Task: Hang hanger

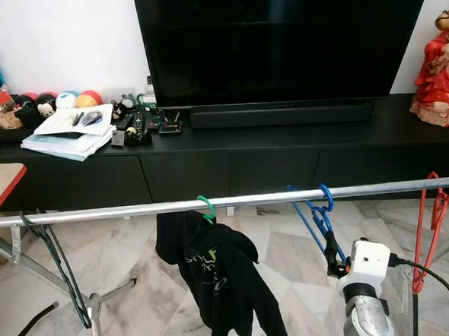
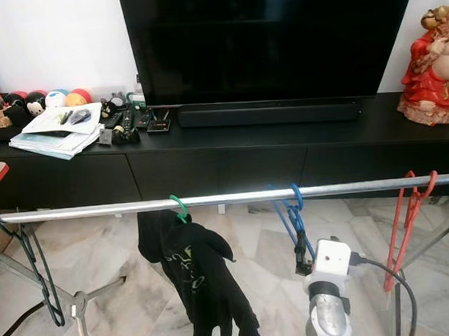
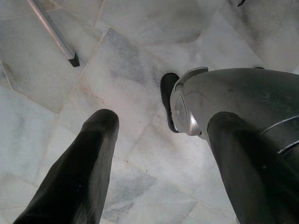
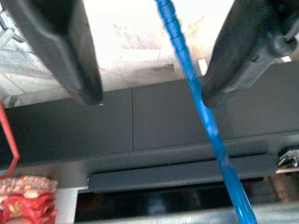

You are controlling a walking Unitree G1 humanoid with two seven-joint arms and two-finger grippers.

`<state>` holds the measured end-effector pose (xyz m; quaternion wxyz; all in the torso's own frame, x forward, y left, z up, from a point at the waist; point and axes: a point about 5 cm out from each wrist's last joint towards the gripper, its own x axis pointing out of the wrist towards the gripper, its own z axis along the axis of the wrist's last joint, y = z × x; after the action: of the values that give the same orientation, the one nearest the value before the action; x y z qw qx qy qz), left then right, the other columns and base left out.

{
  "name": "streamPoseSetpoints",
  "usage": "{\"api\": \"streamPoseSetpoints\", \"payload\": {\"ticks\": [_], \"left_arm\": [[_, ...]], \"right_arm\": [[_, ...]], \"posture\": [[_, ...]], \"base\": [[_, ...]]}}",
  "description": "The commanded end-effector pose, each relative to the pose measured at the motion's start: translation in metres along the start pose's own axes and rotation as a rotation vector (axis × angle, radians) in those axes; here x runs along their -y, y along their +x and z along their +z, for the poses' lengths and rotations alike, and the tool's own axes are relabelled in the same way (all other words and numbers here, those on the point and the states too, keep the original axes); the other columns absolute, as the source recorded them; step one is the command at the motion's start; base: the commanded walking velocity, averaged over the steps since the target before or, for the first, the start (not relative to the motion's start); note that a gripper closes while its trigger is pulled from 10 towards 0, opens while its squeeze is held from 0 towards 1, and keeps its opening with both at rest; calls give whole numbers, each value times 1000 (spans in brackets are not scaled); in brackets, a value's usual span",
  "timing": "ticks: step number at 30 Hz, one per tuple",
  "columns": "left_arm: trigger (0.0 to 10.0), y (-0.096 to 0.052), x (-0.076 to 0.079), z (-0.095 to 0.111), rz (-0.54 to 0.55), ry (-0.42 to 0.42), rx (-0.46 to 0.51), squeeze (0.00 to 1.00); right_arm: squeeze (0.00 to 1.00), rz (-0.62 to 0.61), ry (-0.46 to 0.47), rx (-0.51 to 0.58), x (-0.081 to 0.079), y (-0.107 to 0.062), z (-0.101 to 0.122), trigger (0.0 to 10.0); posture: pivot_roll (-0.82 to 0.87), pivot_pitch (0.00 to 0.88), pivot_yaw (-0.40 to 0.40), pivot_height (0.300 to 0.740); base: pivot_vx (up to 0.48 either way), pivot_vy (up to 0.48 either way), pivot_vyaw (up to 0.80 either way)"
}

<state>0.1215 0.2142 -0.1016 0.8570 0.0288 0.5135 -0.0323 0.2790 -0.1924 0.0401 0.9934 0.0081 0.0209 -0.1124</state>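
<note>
A blue hanger is hooked over the metal rail of a drying rack, right of its middle. Just below the rail my right gripper reaches up with its white wrist behind it. In the right wrist view that gripper stands open, and the blue hanger's arm runs between the two fingers. My left gripper hangs idle, open, pointing at the marble floor beside my own silver leg.
On the same rail hang a green hanger with a black garment, a red hanger at the right end and a dark hanger at the left. Behind stand a black TV cabinet, a TV and a red figurine.
</note>
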Motion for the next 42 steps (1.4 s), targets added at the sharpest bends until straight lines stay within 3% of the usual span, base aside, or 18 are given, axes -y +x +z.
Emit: {"api": "streamPoseSetpoints", "payload": {"ticks": [1,14,25,42], "left_arm": [[10000,-1,-5,-2,11,4,-11,0],[10000,-3,-8,-7,26,-6,-10,0],[10000,0,12,-7,2,-10,-1,0],[10000,3,13,5,-7,-6,29,0]], "right_arm": [[0,-8,0,25,-1,-4,3,10000],[0,4,6,1,-5,-12,1,10000],[0,30,10,-13,-7,-9,5,10000],[0,48,18,-26,-13,-9,5,10000]], "posture": [[61,0,8,740],[63,0,-2,740],[68,0,-5,740],[68,0,-3,740]], "base": [[0,0,0],[0,0,0],[0,0,0],[0,0,0]]}}
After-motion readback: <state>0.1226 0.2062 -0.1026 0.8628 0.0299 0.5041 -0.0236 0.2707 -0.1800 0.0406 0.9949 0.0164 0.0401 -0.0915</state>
